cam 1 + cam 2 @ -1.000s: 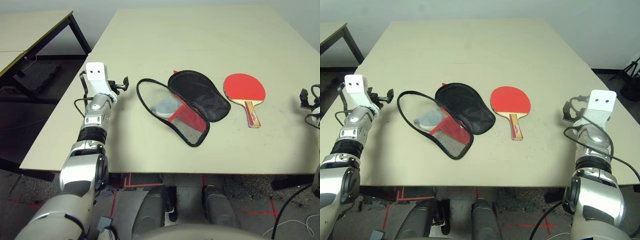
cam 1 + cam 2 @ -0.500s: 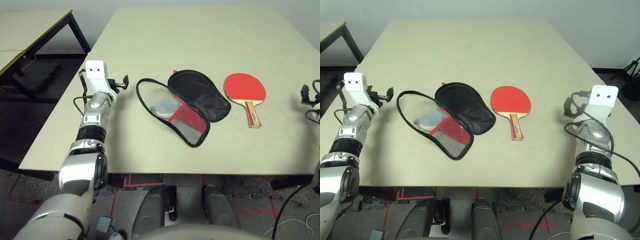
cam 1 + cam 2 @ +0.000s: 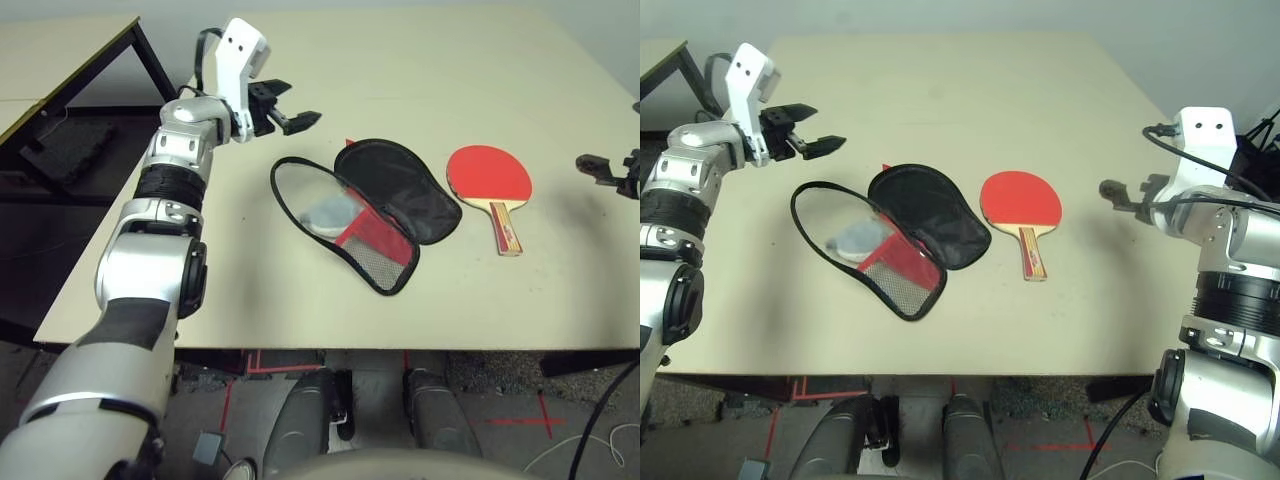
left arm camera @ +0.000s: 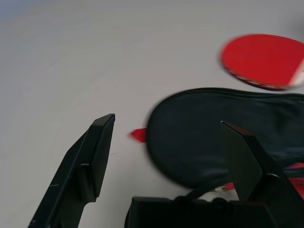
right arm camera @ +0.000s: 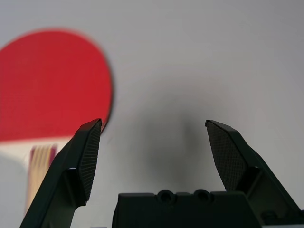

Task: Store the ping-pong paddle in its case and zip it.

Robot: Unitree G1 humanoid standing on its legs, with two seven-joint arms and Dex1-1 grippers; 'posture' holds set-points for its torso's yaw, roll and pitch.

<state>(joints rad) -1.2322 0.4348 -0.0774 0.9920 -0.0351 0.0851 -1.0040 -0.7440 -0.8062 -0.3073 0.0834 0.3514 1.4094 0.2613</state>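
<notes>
Beige tabletop (image 3: 400, 70), grey floor beyond. From the head camera you have the red paddle-shaped soft zip case with black trim and mesh panel (image 3: 365, 212) unzipped and splayed flat, lining up — I'd judge so the blade can drop straight in. Just beside it, apart, lies the red round-bladed ping-pong paddle with its short striped light-wood handle (image 3: 492, 188), handle toward you. Left gripper (image 3: 287, 118) hovers past the case's far-left edge, right gripper (image 3: 1118, 193) off to the paddle's right; both hold nothing.

Left wrist view: your fingers (image 4: 97, 149) stand wide apart, looking across the black lining to the blade.

Right wrist view: fingers spread wide — blade and handle root ahead, shadow on bare table between, a detail the head view shows too.
</notes>
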